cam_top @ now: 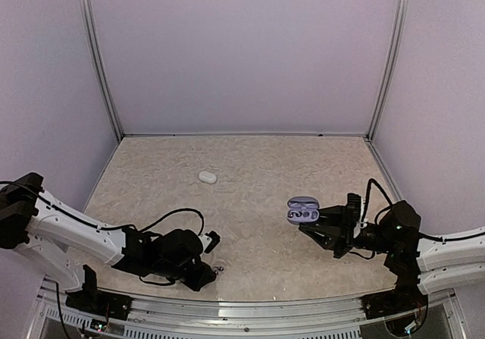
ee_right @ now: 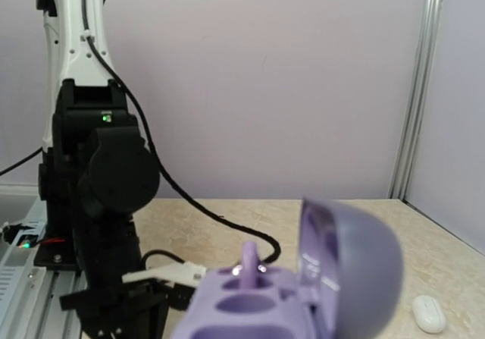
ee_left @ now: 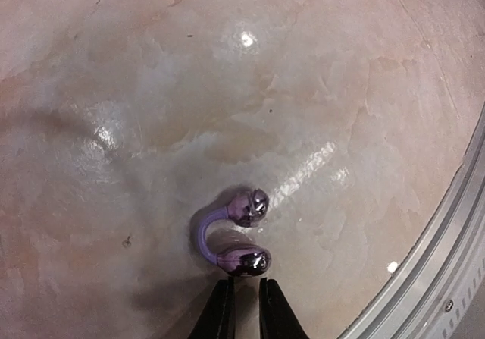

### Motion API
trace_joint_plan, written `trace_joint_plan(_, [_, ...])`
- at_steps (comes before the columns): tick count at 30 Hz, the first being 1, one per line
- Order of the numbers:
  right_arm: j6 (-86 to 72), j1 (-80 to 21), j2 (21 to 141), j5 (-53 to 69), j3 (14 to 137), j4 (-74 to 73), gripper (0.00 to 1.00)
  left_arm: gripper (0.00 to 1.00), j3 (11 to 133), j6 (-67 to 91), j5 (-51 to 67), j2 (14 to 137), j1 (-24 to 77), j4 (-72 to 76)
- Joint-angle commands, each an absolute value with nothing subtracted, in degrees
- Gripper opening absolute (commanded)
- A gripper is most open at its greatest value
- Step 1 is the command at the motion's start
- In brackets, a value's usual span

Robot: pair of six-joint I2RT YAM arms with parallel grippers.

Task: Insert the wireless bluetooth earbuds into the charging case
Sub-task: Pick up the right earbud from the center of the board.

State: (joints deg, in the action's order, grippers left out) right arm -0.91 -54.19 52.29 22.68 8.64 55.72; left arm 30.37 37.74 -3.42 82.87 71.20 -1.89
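Open beige marbled tabletop (cam_top: 250, 157) stretches across the middle and back, broken only by a small white oval case (cam_top: 207, 177) lying well apart from both arms. Beside the front aluminium rail (ee_left: 439, 278), a purple U-shaped clip earbud (ee_left: 235, 236) lies just ahead of the left gripper (ee_left: 244, 290), whose fingers leave only a narrow slit. A black cable loop (cam_top: 182, 211) arches above the surface behind that gripper. The right gripper (cam_top: 322, 221) clasps an open lilac charging case (cam_top: 303, 210), and the case's raised lid (ee_right: 356, 263) walls off one side of the sockets. Pale lilac walls (cam_top: 242, 51) close three sides.
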Motion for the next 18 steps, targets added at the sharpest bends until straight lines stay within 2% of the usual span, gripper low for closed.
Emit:
trace_joint_plan(1, [-0.6, -53.7, 50.9, 21.6, 7.8, 55.6, 0.00, 0.15, 33.7, 34.0, -5.4, 86.7, 71.5, -2.7])
trace_joint_plan(8, [-0.6, -53.7, 49.7, 21.0, 7.2, 55.5, 0.00, 0.13, 43.9, 27.1, -3.8, 97.3, 70.8, 0.9])
trace_joint_plan(18, [-0.6, -53.5, 48.2, 19.8, 6.5, 54.8, 0.00, 0.13, 55.0, 18.5, 1.6, 108.1, 64.2, 9.6])
